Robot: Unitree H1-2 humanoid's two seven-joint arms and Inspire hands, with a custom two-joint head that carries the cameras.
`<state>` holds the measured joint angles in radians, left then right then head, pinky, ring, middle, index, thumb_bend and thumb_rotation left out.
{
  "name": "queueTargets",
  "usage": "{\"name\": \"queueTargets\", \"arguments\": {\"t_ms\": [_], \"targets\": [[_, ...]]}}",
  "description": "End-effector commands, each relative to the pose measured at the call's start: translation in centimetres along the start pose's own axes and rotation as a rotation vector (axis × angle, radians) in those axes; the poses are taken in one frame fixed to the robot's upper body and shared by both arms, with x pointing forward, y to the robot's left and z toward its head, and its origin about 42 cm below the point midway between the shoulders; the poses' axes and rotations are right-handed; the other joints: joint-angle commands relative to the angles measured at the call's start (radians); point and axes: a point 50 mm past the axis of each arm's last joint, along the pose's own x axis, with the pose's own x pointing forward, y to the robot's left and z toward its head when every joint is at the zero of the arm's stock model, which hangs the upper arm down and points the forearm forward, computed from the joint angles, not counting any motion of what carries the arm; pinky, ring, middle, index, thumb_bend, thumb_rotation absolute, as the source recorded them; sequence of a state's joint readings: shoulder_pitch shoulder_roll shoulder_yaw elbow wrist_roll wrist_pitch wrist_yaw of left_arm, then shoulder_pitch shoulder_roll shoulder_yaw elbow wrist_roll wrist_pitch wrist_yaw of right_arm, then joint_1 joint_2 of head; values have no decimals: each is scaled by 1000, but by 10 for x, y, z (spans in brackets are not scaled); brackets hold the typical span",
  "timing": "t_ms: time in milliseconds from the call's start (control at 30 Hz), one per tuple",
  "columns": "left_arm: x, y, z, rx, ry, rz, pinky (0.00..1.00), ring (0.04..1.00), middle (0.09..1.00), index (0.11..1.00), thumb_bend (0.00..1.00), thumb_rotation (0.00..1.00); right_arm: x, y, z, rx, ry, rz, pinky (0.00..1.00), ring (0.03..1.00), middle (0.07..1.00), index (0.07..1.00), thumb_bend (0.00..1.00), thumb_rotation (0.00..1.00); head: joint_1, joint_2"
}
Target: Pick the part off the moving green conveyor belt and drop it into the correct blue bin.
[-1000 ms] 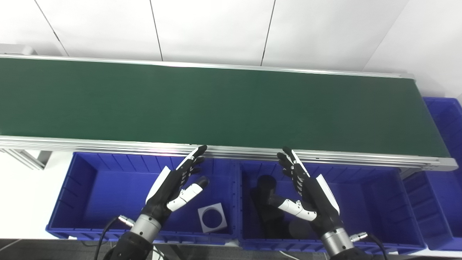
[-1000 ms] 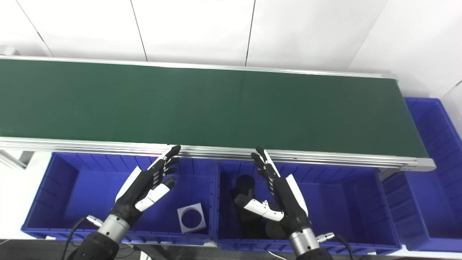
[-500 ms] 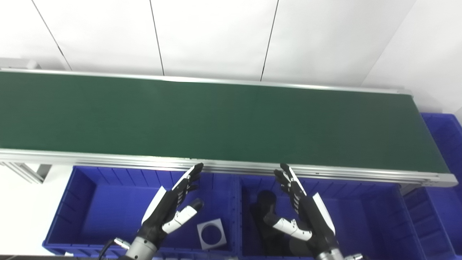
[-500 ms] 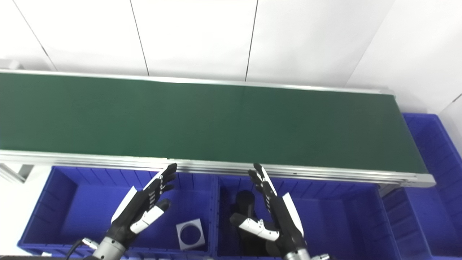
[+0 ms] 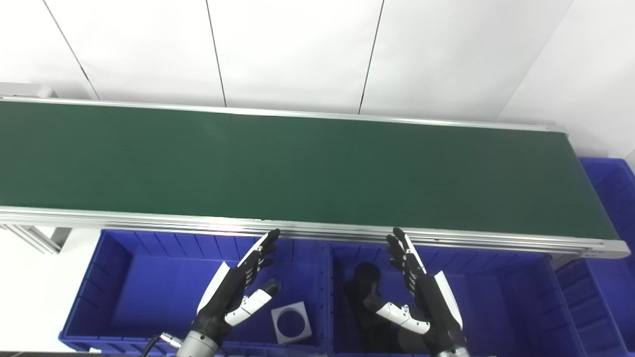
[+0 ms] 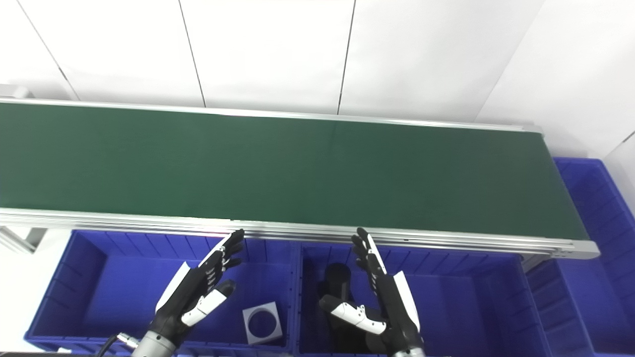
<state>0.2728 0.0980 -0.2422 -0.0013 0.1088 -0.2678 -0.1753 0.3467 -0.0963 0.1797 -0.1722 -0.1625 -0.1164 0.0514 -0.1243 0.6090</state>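
Both our hands hover open over the bins, the belt bare.

Our left hand [image 5: 233, 295] and right hand [image 5: 426, 302] spread their fingers just short of the belt [image 5: 297, 163] rail. We see no part on the belt; a grey square [image 5: 291, 323] lies in the left bin [image 5: 114, 277], dark parts [image 5: 364, 292] in the middle bin [image 5: 521, 297]. The right eye view shows more of the end bin [image 6: 590, 198].

The green conveyor belt [image 5: 297, 168] runs left to right, framed by silver rails. Just near of it sit two blue bins side by side: the left bin [image 5: 124, 292] holds a grey square plate with a round hole [image 5: 291, 323]; the right bin [image 5: 516, 297] holds dark cylindrical parts [image 5: 364, 292].
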Motion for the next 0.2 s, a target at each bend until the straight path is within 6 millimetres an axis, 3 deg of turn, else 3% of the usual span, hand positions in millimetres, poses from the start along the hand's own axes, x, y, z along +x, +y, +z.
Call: {"name": "queueTargets", "arguments": {"t_ms": [0,167], "targets": [[4,1,9,9,-59,15,896,956,978,952,747,811,2,-3,14,2,-92,-22,905,939,951,1000,825,535,2,2],[5,-3,10,0,-58,21,894,950,972,945,752,783,0,-7,13,8,-87,-35,892,925,938,1000,820,505,11,5]]}}
